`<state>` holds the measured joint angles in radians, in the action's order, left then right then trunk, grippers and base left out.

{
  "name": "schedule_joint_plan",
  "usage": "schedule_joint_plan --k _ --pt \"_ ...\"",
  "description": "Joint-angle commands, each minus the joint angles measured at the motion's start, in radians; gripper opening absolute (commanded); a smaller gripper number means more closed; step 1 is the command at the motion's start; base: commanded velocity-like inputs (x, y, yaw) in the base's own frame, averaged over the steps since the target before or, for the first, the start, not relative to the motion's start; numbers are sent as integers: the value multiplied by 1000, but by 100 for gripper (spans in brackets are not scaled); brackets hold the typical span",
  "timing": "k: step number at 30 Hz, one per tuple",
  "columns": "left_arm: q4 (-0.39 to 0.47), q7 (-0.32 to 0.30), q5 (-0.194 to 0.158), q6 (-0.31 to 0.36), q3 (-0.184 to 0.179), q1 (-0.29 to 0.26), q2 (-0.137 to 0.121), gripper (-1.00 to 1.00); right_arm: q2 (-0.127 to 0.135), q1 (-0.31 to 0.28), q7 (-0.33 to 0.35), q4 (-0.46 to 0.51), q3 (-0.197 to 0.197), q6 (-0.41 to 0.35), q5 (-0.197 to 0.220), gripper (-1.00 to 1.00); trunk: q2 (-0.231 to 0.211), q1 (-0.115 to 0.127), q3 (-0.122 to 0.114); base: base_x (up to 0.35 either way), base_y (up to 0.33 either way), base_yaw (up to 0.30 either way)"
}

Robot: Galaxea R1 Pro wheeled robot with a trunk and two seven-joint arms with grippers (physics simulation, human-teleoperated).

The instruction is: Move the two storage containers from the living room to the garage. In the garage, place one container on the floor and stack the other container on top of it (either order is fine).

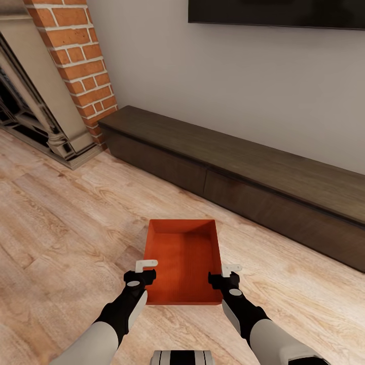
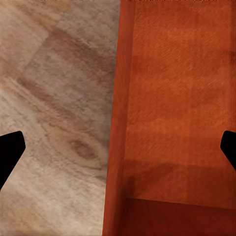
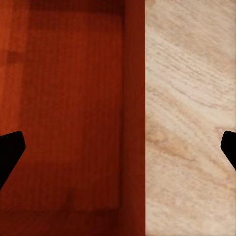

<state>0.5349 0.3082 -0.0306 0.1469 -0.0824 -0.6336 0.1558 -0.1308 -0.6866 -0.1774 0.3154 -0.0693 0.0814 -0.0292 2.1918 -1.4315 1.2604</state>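
No brand, label or writing was legible on anything in sight. The room had a light wood plank floor, a plain pale wall, a red brick column beside a fireplace surround, a long low dark wooden TV bench along the wall, and a dark screen edge high up. An orange-red rectangular plastic storage container, lidless and empty, sat on the planks just before the bench. The left hand hung over its left rim, fingers spread either side of the wall, one outside, one inside. The right hand straddled the right rim likewise, spread, not pinching. Both forearms reached forward from below, angled inward.
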Motion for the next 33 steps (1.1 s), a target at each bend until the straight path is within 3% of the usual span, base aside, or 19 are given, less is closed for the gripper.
schedule_joint_plan --k 1,11,25,33 --pt "2 8 -3 7 -7 0 -1 100 0 -1 -8 -1 -7 1 -3 100 0 0 1 0 0 0" --pt "1 9 -3 7 -7 0 -1 100 0 -1 -8 -1 -6 1 -3 100 0 0 1 0 0 0" --pt "1 3 -3 7 -6 0 -2 100 7 -1 -8 -1 -6 1 -2 100 98 -54 44 0 0 0" --pt "2 3 -3 8 -5 0 -5 100 8 -1 -8 -1 -6 1 -2 100 98 -54 44 0 0 0"
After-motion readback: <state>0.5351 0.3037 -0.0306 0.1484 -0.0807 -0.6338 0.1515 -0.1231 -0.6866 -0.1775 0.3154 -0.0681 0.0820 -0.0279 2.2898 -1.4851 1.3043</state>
